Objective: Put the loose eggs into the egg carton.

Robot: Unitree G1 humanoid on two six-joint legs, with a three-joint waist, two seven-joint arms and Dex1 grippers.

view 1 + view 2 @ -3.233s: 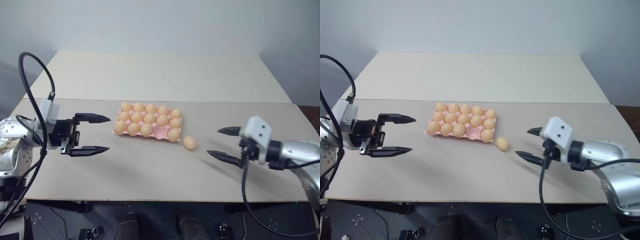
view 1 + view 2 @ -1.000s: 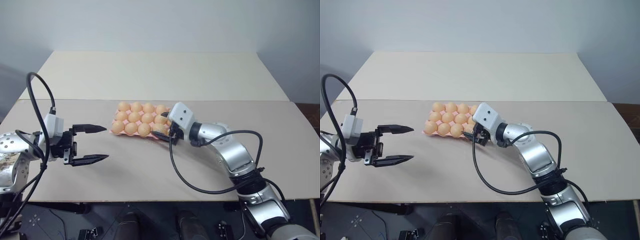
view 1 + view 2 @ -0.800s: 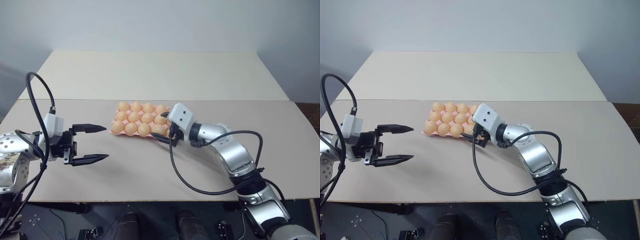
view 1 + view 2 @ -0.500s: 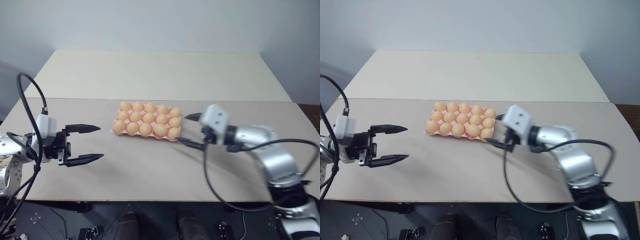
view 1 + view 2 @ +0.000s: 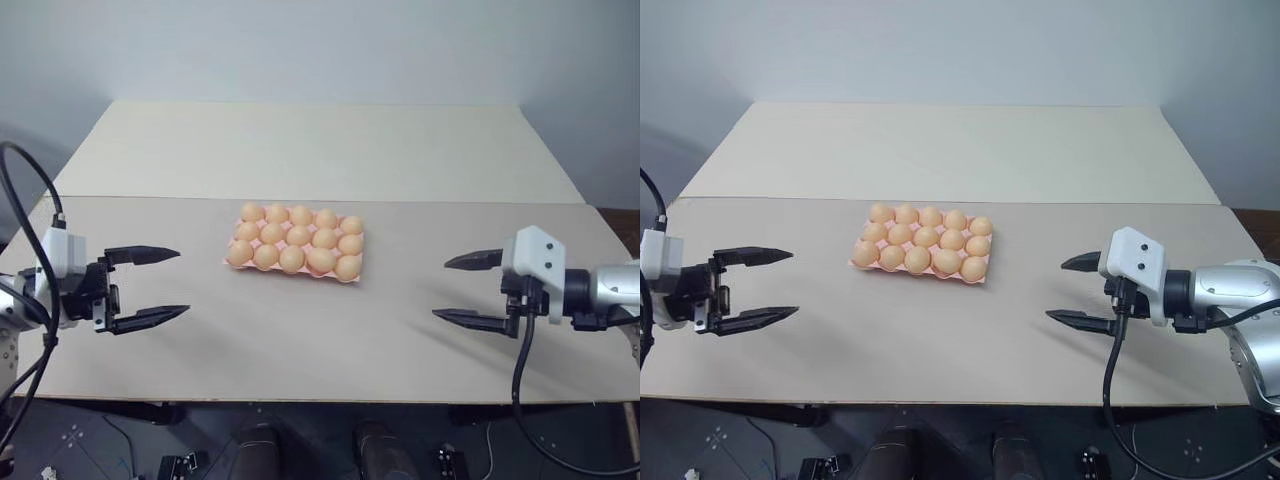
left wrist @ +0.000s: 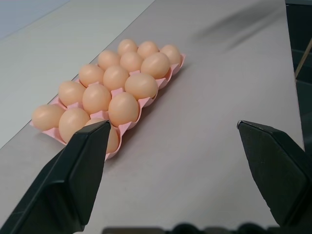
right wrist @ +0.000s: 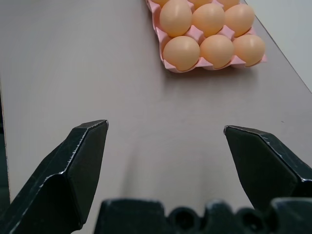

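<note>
The pink egg carton (image 5: pixel 296 246) lies near the middle of the pale surface (image 5: pixel 300 330), its long side running across the head views, and every one of its three rows of five cups holds an orange-tan egg (image 5: pixel 320 260); no egg lies loose on the surface around it. The eggs cover most of the pink moulding, so only the scalloped edge and small ridges between the cups show. The left gripper (image 5: pixel 149 287) hovers above the surface well to the left of the carton, its two black fingers spread wide with nothing between them, pointing toward the carton. The right gripper (image 5: pixel 470 290) hovers well to the right of the carton, fingers likewise spread wide and empty, pointing back toward it. Both arms are cut off by the picture edges. In the left wrist view the near corner egg of the carton (image 6: pixel 114 92) is partly hidden behind one finger (image 6: pixel 73 180). In the right wrist view the carton (image 7: pixel 195 36) is cut off by the frame, so only its nearest two rows of eggs and parts of a third are visible, beyond the open fingers (image 7: pixel 73 165).
</note>
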